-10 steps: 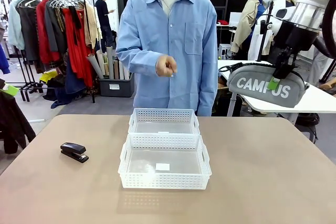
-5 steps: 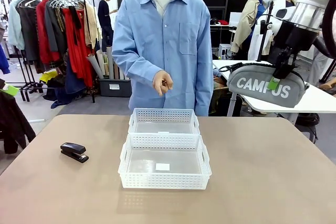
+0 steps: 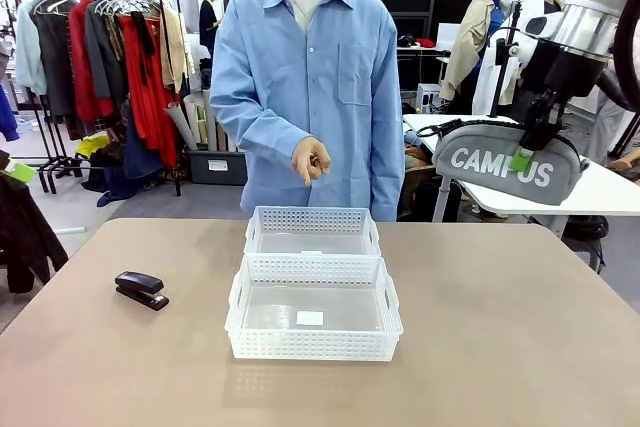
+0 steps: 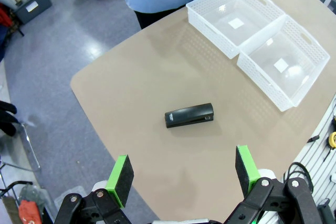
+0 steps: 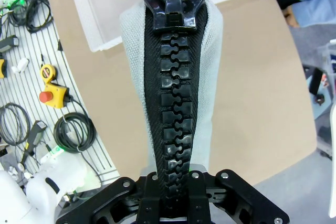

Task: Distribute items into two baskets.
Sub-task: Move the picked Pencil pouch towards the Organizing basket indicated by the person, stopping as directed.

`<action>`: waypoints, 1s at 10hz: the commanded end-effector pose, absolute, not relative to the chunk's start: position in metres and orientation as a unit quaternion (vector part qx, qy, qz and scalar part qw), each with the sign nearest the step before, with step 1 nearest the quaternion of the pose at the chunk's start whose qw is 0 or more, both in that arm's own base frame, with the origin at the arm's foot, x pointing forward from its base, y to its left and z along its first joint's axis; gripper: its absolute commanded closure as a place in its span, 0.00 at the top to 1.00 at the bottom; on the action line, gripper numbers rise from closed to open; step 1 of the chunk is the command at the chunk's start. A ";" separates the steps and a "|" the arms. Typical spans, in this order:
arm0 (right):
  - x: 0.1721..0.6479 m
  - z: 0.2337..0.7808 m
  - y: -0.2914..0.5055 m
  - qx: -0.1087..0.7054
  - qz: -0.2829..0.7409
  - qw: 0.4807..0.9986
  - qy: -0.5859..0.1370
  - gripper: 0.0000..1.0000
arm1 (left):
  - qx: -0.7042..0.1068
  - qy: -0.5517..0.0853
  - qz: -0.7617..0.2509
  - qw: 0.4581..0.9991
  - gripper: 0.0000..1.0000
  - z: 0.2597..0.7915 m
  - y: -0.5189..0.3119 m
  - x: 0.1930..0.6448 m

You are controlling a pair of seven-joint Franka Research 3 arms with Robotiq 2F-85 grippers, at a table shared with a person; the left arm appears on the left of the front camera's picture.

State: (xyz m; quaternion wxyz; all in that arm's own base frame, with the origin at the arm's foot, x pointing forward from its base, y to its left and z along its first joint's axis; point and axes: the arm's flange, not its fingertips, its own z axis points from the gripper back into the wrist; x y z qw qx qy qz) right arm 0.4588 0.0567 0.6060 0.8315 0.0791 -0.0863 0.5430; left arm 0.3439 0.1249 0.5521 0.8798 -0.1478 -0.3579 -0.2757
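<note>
One big brown table fills the bottom half of the front view. One person in a blue shirt stands behind it, at the top middle. One hand of the person is held in front of the belly, above the far basket.

Two white baskets sit in the middle of the table, one behind the other and touching. The near basket is lower in the frame and the far basket is just above it.

One grey pouch that says CAMPUS hangs in the air at the right of the frame, well apart from the baskets. The right gripper is closed on its top and pinches the black zipper.

The left gripper is wide open and holds nothing. Its two green pads show at the bottom of the left wrist view.

One small black stapler lies flat on the table at the left of the front view, well apart from the baskets.
</note>
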 end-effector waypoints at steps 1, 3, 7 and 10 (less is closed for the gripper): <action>0.459 0.606 0.057 0.079 0.543 0.832 -0.086 0.00 | -0.154 -0.362 -0.283 0.875 1.00 0.553 0.126 0.344; 0.467 0.606 0.046 0.086 0.545 0.828 -0.100 0.00 | -0.154 -0.362 -0.283 0.875 1.00 0.553 0.126 0.344; 0.472 0.603 0.052 0.077 0.551 0.826 -0.090 0.00 | -0.154 -0.362 -0.283 0.875 1.00 0.553 0.126 0.344; 0.502 0.594 0.057 0.074 0.575 0.812 -0.073 0.00 | -0.154 -0.362 -0.283 0.875 1.00 0.553 0.126 0.344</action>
